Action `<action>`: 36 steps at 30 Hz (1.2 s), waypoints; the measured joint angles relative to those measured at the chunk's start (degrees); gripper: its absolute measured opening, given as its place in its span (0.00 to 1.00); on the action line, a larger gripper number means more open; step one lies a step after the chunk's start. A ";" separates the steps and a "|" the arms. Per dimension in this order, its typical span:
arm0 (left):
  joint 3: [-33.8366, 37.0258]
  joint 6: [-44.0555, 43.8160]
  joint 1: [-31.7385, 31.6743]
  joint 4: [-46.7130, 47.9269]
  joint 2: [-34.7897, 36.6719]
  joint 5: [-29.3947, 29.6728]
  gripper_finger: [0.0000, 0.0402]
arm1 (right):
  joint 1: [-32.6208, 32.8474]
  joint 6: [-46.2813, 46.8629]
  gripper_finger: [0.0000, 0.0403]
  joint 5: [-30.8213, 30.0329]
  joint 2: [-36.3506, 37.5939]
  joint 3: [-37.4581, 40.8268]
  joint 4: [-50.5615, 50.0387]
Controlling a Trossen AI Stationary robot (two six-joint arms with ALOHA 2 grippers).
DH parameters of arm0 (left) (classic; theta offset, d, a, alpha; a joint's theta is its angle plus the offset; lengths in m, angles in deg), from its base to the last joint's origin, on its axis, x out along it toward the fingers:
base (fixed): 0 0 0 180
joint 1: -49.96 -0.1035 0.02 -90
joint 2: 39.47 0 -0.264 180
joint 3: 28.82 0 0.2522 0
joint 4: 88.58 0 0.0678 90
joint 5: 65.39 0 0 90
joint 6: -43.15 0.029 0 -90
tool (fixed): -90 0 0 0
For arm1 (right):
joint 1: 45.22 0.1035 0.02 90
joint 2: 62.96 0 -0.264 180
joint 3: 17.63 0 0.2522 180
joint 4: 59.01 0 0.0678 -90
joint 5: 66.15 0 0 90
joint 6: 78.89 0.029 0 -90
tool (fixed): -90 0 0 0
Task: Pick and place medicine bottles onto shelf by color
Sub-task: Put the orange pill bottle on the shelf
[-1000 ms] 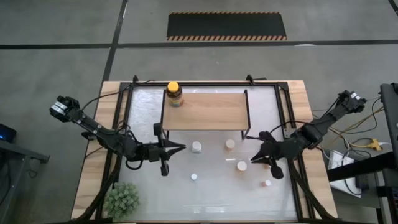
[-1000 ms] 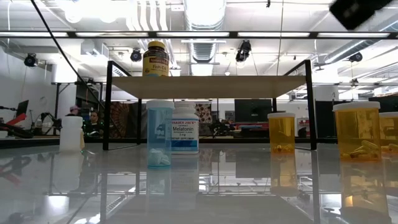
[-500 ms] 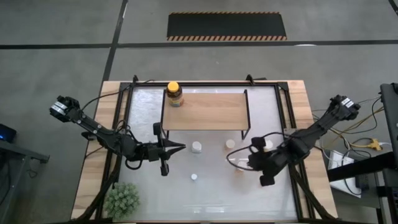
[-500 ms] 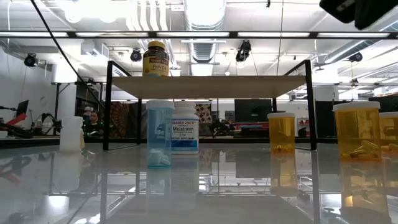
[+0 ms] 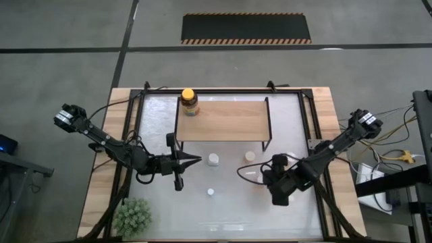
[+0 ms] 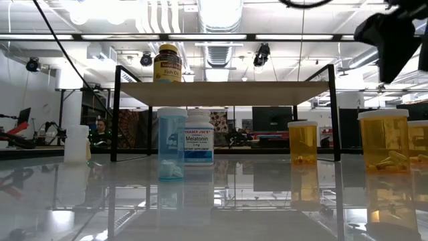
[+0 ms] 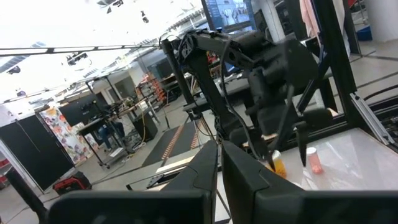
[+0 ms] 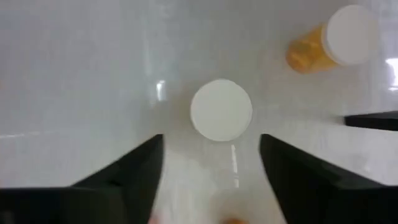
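High view: the right pincer (image 5: 264,179) hangs over the right half of the tabletop (image 5: 229,212), in front of the shelf (image 5: 223,120), with its arm running back toward the right edge. An orange bottle (image 5: 259,183) shows partly beneath it. Another orange bottle (image 5: 250,156) stands just in front of the shelf's right leg, a white bottle (image 5: 213,159) stands near the middle in front of the shelf, and a tiny pale bottle (image 5: 210,192) sits nearer the front edge. The amber jar (image 5: 190,102) with a yellow lid stands on the shelf's left rear corner. The left pincer (image 5: 196,160) waits over the left half of the tabletop, its fingers pressed together and empty. A green plant (image 5: 132,216) sits at the front left corner.

Low view: the jar stands on top of the shelf at its left end; a blue-tinted bottle (image 6: 172,143) and the white labelled bottle stand under it, with orange bottles to the right.

Right wrist view: the right pincer's dark fingers (image 8: 130,168) stand wide apart, holding nothing, over a white round cap (image 8: 221,109) that lies between and ahead of them, untouched.
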 joint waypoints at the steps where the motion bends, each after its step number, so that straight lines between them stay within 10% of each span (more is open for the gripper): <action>1: 0.00 0.00 0.00 -0.02 0.00 0.00 0.01 | 0.01 -0.16 0.71 -0.69 -0.78 0.01 0.06; 9: 0.00 0.09 0.00 0.00 0.00 0.00 0.01 | 0.00 -0.78 0.89 -4.71 -5.78 0.03 2.06; 36: 0.00 1.51 0.00 0.11 0.04 0.00 0.01 | -0.57 -1.27 0.81 -6.36 -11.92 0.32 4.79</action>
